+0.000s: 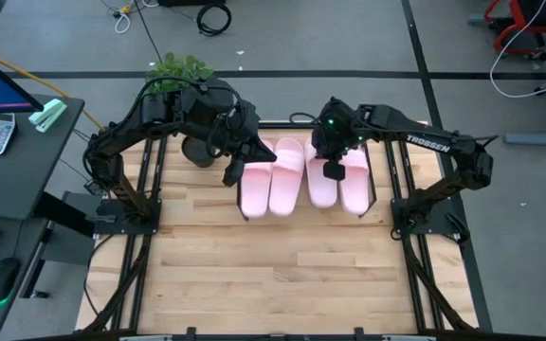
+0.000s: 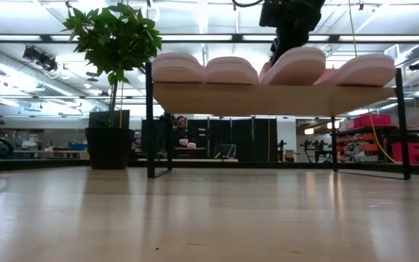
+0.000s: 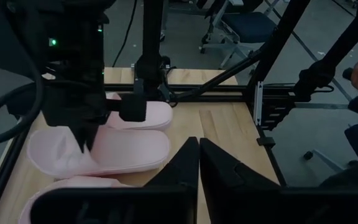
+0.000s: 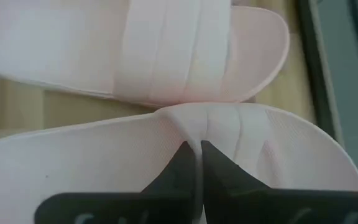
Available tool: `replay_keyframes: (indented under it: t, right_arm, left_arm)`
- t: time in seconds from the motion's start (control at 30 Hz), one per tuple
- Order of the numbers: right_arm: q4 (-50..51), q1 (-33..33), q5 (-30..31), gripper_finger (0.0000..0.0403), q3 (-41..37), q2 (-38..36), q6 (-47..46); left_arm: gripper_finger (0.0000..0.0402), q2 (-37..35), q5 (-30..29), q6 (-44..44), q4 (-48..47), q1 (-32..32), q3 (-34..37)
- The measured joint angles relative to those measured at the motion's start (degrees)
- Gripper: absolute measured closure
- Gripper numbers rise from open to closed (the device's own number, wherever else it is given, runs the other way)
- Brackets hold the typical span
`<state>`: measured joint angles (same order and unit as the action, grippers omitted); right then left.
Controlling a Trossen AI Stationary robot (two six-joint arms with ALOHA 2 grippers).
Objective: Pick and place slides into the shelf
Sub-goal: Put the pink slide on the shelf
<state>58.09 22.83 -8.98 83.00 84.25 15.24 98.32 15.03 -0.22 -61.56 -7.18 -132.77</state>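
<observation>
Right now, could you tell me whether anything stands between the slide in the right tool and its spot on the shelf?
Nothing visible does. The right tool pinches the strap of the third slide, which already lies on the shelf between its neighbours.

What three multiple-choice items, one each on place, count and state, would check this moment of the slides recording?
1. Where is the right pincer?
A. over the shelf
B. off the table
C. by the plant

2. How many slides lie on the shelf?
A. two
B. three
C. four

3. What is the right pincer doing?
A. hanging open
B. pinching a slide's strap
C. holding the plant

Key: 1 A, high view shows it above the slides; 2 C, four pink slides side by side; 3 B, right wrist view shows the strap pinched between its fingers.
</observation>
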Motion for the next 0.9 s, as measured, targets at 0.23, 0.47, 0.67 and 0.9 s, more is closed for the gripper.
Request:
replay_keyframes:
  t: [0.23,0.47,0.67,0.9]
  right_arm:
    - [-0.33,0.27,-1.78,0.0393,0.02,0.44,0.00]
    - [-0.46,2.36,-5.07,0.0393,0.02,0.46,-0.74]
    - [-1.79,3.03,-7.13,0.0393,-3.40,0.39,-1.35]
    - [-4.46,2.49,-7.36,0.0393,-8.22,0.22,-1.63]
  left_arm:
    - [0.0378,0.00,0.00,-0.03,0.04,0.00,0.00]
    - [0.0389,0.00,0.00,-0.08,0.04,0.00,0.00]
    - [0.0386,0.00,0.00,-0.08,0.04,0.00,0.00]
    - [0.0381,0.00,0.00,-0.08,0.07,0.00,0.00]
